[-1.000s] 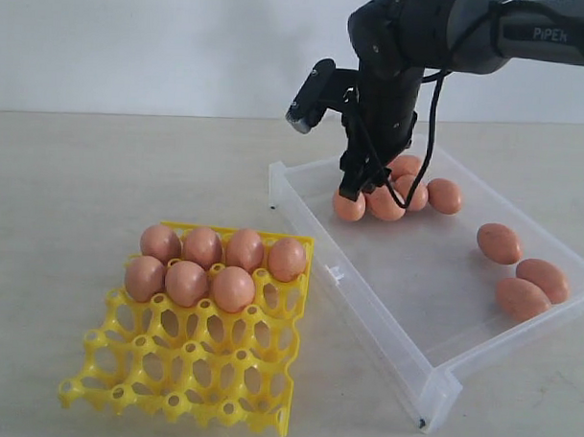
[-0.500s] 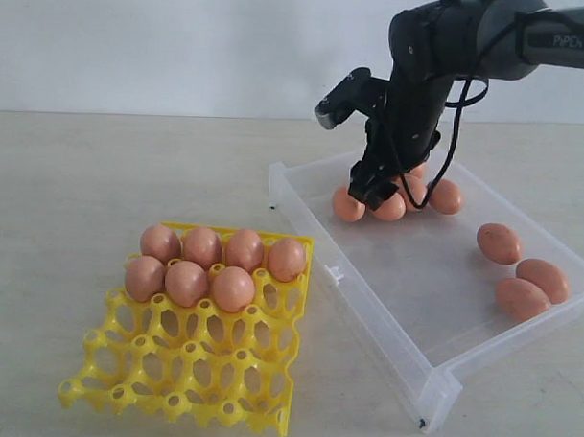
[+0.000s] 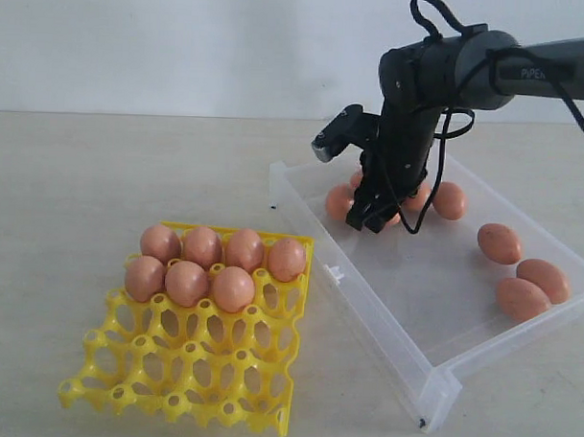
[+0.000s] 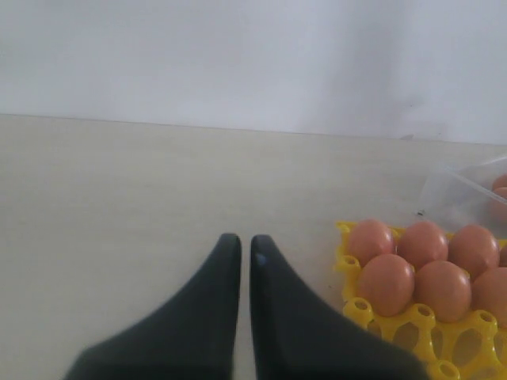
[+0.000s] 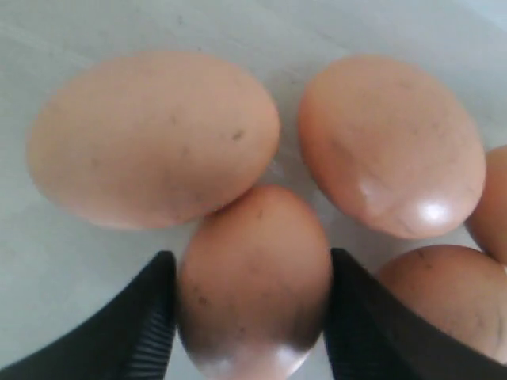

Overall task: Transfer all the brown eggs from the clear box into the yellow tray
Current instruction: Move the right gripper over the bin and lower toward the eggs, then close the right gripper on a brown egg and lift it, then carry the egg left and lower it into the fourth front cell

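Seven brown eggs (image 3: 186, 282) fill the far side of the yellow tray (image 3: 170, 406): four in the farthest row, three in the next, whose cup nearest the clear box (image 3: 361, 302) stands open; the two near rows are open lattice right up to the tray's front edge. A strip of bare table (image 3: 102, 173) separates the tray's side edge from the box's long wall, the two near but apart. The left gripper (image 4: 245, 241) hovers over bare table beside the tray, fingers drawn together to a thin slit and holding nothing. Inside the box, the near end and middle of the floor lie clear; three eggs (image 3: 520, 276) rest against the side wall away from the tray. Farther back, the right gripper (image 3: 366, 219) reaches down into a cluster of eggs close to the far wall; its fingers (image 5: 150, 317) bracket the middle egg (image 5: 253, 301), pads against both flanks with no gap showing, the egg lying on the floor and touching a neighbour.
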Robot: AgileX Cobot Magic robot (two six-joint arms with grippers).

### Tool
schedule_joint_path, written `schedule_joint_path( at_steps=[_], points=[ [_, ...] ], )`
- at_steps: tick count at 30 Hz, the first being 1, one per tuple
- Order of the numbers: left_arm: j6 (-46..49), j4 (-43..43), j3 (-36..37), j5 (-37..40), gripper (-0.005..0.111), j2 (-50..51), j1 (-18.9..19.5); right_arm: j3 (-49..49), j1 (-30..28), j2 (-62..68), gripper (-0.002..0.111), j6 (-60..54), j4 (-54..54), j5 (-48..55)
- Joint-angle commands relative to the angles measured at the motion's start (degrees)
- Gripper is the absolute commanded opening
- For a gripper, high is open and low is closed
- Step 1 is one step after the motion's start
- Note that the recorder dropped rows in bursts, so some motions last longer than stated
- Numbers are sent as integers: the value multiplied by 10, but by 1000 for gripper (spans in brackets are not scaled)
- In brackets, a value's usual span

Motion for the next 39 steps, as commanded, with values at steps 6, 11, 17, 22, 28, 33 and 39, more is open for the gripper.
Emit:
schedule_joint_path(
  at_steps=[6, 11, 17, 22, 28, 33, 39],
  points=[
    [-5, -2, 2, -4, 4, -2, -2, -2, -4, -11, 0, 57, 19, 48],
    [-5, -2, 2, -3, 4, -2, -2, 5, -4, -41, 0, 125, 111, 55],
    [-5, -2, 2, -3, 4, -2, -2, 163, -4, -147, 0, 138, 266, -185],
    [-5, -2, 2, -4, 4, -2, -2, 426, 16, -292, 0, 150, 289, -554],
    [-5, -2, 2, -4, 4, -2, -2, 611, 31, -376, 0, 150, 281, -906],
    [-5, -2, 2, -4, 4, -2, -2, 611, 31, -377, 0, 221, 145, -990],
    [-5, -2, 2, -4, 4, -2, -2, 609, 31, -370, 0, 715, -327, -966]
  ],
)
